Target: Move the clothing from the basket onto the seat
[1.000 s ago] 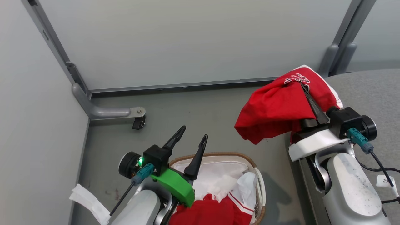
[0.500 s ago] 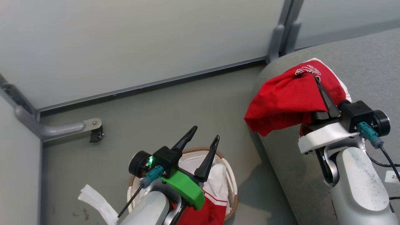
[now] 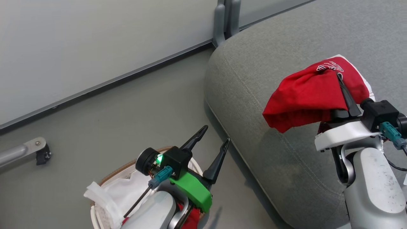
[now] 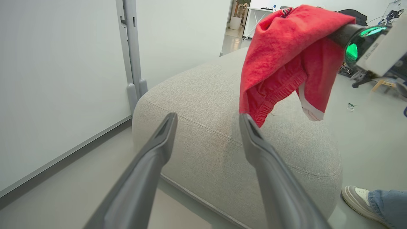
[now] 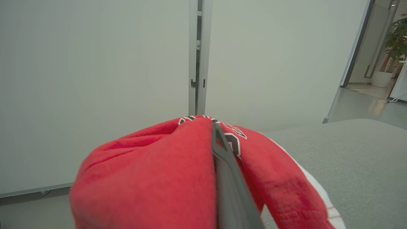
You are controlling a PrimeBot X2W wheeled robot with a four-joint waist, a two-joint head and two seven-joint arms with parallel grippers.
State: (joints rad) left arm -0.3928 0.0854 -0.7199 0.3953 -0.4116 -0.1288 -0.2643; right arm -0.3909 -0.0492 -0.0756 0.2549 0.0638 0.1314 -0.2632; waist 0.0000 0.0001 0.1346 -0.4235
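Observation:
A red garment of the clothing (image 3: 305,95) hangs in a bunch above the grey seat (image 3: 260,70), with my right gripper (image 3: 337,76) shut on it. In the right wrist view the clothing (image 5: 152,178) drapes over both sides of the shut gripper (image 5: 217,128). My left gripper (image 3: 216,133) stands open and empty over the floor, beside the seat's near-left edge. In the left wrist view the left gripper (image 4: 208,117) points at the seat (image 4: 206,95), and the hanging clothing (image 4: 279,54) shows. The basket (image 3: 127,164) sits at the lower left, with more red clothing (image 3: 190,219) under my left arm.
Pale wall panels with a grey post (image 3: 224,19) stand behind the seat. A metal bracket foot (image 3: 35,151) lies on the floor at the far left. A person's shoe (image 4: 356,197) rests on the floor by the seat's near-right side.
The camera has turned toward the seat, so the basket has slid to the lower left. The red garment in my right gripper now hangs over the seat instead of its edge.

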